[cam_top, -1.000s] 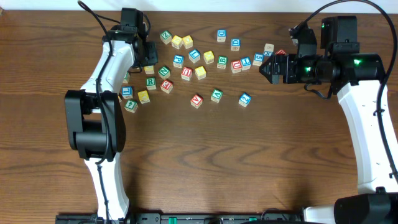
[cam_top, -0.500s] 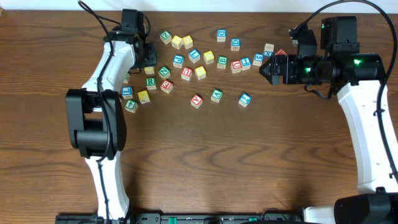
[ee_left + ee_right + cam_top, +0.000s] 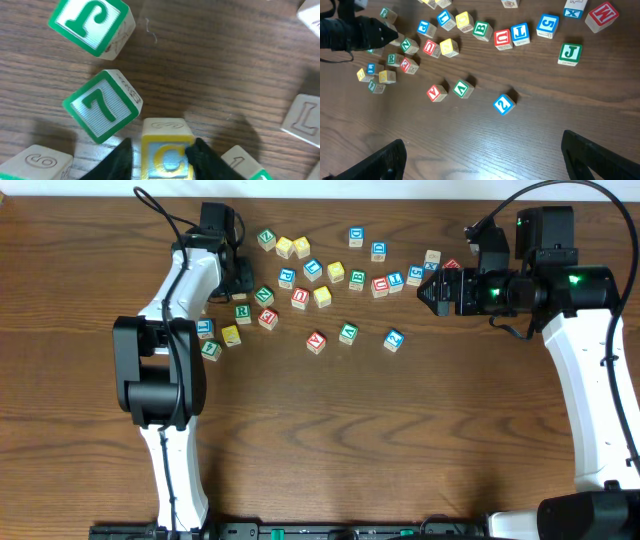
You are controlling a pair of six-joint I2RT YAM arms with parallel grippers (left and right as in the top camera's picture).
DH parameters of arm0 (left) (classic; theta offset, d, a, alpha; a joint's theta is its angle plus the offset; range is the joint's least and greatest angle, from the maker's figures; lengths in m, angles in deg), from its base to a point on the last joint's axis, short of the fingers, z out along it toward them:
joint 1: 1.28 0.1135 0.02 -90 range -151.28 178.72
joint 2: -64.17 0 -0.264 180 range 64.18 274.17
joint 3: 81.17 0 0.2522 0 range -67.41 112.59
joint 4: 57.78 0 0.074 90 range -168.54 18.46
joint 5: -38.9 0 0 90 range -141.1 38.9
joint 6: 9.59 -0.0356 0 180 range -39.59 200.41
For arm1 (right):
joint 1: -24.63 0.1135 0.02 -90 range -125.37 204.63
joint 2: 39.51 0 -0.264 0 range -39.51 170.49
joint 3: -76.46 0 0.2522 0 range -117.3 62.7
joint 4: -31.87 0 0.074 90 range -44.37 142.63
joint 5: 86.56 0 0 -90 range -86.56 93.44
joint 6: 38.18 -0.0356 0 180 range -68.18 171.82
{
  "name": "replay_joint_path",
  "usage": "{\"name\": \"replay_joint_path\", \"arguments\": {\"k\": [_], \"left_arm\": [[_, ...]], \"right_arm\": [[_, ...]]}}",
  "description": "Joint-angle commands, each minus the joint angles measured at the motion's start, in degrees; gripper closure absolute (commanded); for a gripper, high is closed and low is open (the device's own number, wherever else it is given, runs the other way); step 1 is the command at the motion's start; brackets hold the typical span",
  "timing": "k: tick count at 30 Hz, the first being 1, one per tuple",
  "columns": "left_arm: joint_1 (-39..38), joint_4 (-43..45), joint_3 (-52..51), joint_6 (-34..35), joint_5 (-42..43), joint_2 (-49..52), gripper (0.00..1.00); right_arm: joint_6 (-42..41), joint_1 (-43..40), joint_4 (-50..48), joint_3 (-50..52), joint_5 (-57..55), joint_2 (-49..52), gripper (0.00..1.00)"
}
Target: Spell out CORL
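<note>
In the left wrist view a cube with a yellow "C" [image 3: 167, 156] on a blue face sits between the fingers of my left gripper [image 3: 163, 146]. The right finger touches it and a thin gap shows on the left, so the jaws stand open around it. From overhead the left gripper [image 3: 239, 279] hovers at the cluster's left end and hides that cube. The green "R" cube [image 3: 242, 311] lies just in front of it. The blue "5" cube [image 3: 397, 279] rests far right, close to my open, empty right gripper [image 3: 421, 289]. A yellow-topped cube [image 3: 335, 271] sits mid-cluster.
Several other letter cubes are scattered across the table's back half. A green "7" cube [image 3: 102, 107] and a green "J" cube [image 3: 90, 22] lie close by the left fingers. A red "V" cube [image 3: 316, 341] and a blue cube [image 3: 393, 339] lie nearest the front.
My left arm has lowered slightly at the cluster's left end. The right arm and the cubes in the open have not moved.
</note>
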Motion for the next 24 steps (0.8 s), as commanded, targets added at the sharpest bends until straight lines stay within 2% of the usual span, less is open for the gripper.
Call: {"name": "replay_joint_path", "arguments": {"k": [1, 2, 4, 11, 18, 24], "left_arm": [[-0.3, -0.1, -0.3, -0.1, -0.6, 1.2, 0.64], [-0.3, -0.1, -0.3, -0.1, -0.5, 1.2, 0.69], [-0.3, -0.1, -0.3, -0.1, -0.5, 1.2, 0.71], [-0.3, -0.6, -0.3, -0.1, -0.6, -0.7, 0.71], [-0.3, -2.8, -0.3, -0.1, -0.6, -8.4, 0.71], [-0.3, -8.3, -0.3, 1.4, -0.5, -16.2, 0.72]], "right_arm": [[0.9, 0.3, 0.0, -1.2, -0.1, 0.1, 0.07], [0.9, 0.3, 0.0, -1.0, -0.1, 0.1, 0.06], [0.9, 0.3, 0.0, -0.8, -0.1, 0.1, 0.06], [0.9, 0.3, -0.1, -0.8, -0.5, 0.1, 0.06], [0.9, 0.3, -0.6, -0.8, -0.5, 0.2, 0.06], [0.9, 0.4, -0.7, -0.7, -0.5, 0.3, 0.07]]}}
